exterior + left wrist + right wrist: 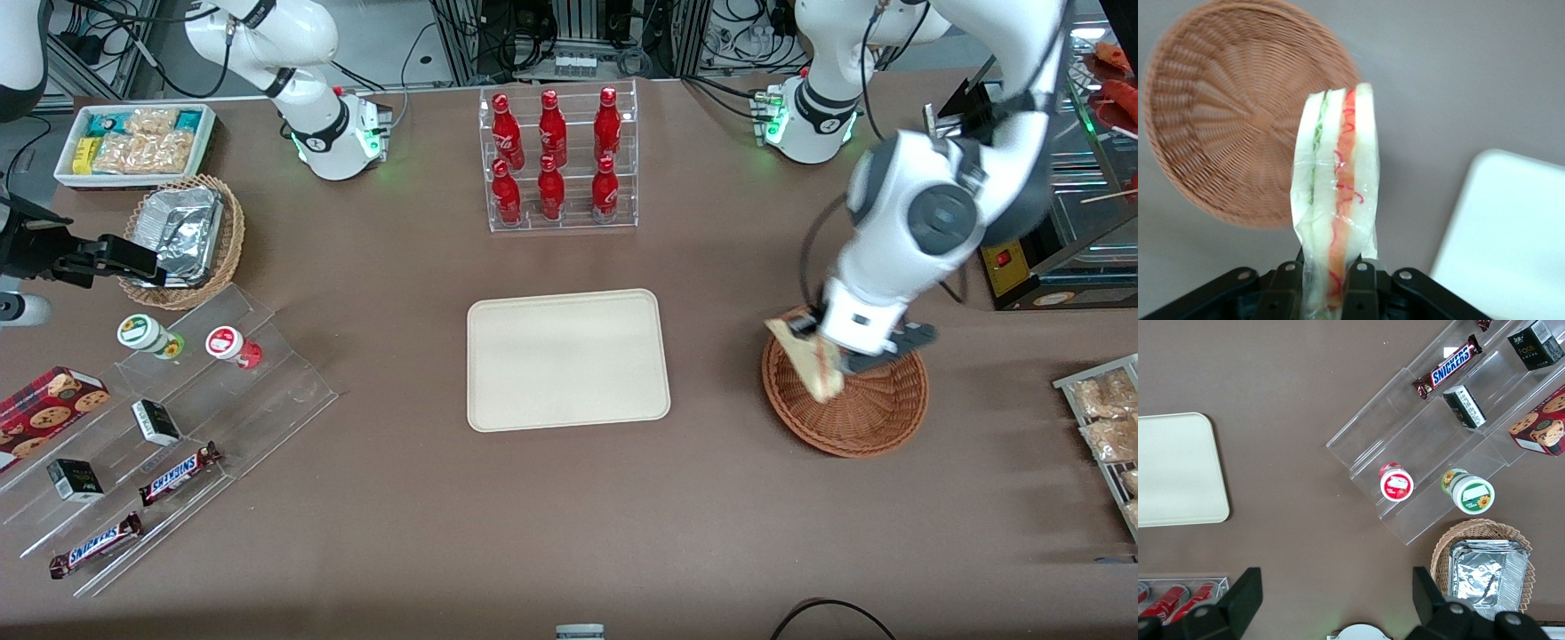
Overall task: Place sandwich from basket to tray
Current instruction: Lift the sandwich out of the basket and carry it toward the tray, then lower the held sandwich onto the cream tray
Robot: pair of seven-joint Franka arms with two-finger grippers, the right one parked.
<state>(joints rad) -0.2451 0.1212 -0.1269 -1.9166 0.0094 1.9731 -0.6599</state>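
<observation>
My left gripper (822,353) is shut on the sandwich (811,360), a plastic-wrapped wedge of white bread with red, orange and green filling. It holds the sandwich lifted above the rim of the reddish-brown wicker basket (876,413), on the side toward the tray. In the left wrist view the sandwich (1337,193) stands up between the black fingers (1361,290), with the bare basket (1225,127) below it and a corner of the tray (1511,233) beside. The cream tray (567,358) lies bare at the table's middle.
A clear rack of red bottles (557,160) stands farther from the front camera than the tray. A wire rack of snack packets (1107,418) lies toward the working arm's end. A tan basket with foil container (182,236) and an acrylic snack stand (151,427) lie toward the parked arm's end.
</observation>
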